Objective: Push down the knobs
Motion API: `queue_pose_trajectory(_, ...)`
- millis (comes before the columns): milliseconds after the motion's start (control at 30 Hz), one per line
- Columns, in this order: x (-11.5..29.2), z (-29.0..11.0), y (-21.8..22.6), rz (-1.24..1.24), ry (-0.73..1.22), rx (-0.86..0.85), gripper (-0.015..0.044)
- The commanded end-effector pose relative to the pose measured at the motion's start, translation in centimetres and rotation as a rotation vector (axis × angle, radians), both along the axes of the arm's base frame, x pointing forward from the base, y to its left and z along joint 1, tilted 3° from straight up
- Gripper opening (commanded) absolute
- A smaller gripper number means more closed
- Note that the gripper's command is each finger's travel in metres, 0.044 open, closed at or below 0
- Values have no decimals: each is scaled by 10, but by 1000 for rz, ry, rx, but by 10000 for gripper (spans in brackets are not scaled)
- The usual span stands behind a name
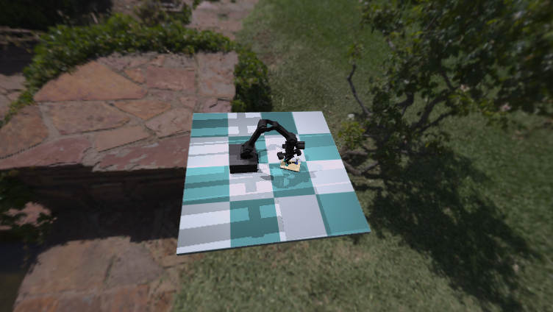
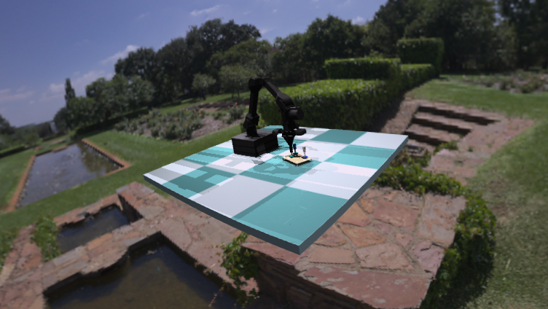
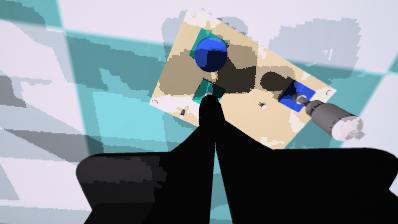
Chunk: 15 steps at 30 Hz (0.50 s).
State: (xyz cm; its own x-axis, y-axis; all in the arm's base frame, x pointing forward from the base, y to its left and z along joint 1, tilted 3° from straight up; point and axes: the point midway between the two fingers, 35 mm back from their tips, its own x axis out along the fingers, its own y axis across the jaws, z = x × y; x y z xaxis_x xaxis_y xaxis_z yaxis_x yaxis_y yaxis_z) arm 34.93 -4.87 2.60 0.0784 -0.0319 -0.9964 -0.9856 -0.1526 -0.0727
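Note:
The tan circuit board [image 3: 250, 120] [image 1: 292, 166] [image 2: 297, 159] lies on the patterned table just ahead of my gripper. A round blue knob [image 3: 210, 54] [image 2: 294, 146] sits over a teal potentiometer at the board's far corner. A grey knob [image 3: 332, 118] [image 2: 304, 149] stands tall on the shaft of a blue potentiometer [image 3: 295, 95] at the right end. A second teal potentiometer [image 3: 210, 90] shows a bare shaft. My gripper [image 3: 213, 123] [image 1: 288, 157] [image 2: 290, 141] is shut and empty, its tip just over that teal potentiometer's near edge, hanging above the board.
The arm's black base block [image 1: 243, 158] [image 2: 254, 143] stands left of the board. The teal, grey and white checkered table [image 1: 301, 216] [image 2: 291, 214] stretches out on all sides, with its edges far from the board. Garden scenery surrounds it.

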Motion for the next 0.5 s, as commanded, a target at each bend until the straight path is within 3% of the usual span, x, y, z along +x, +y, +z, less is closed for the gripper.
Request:
queue_pose_trajectory(0, 0, -10, 0, -1, 6, 5, 0)
queue_pose_trajectory(467, 1, -15, 0, -1, 6, 5, 0)
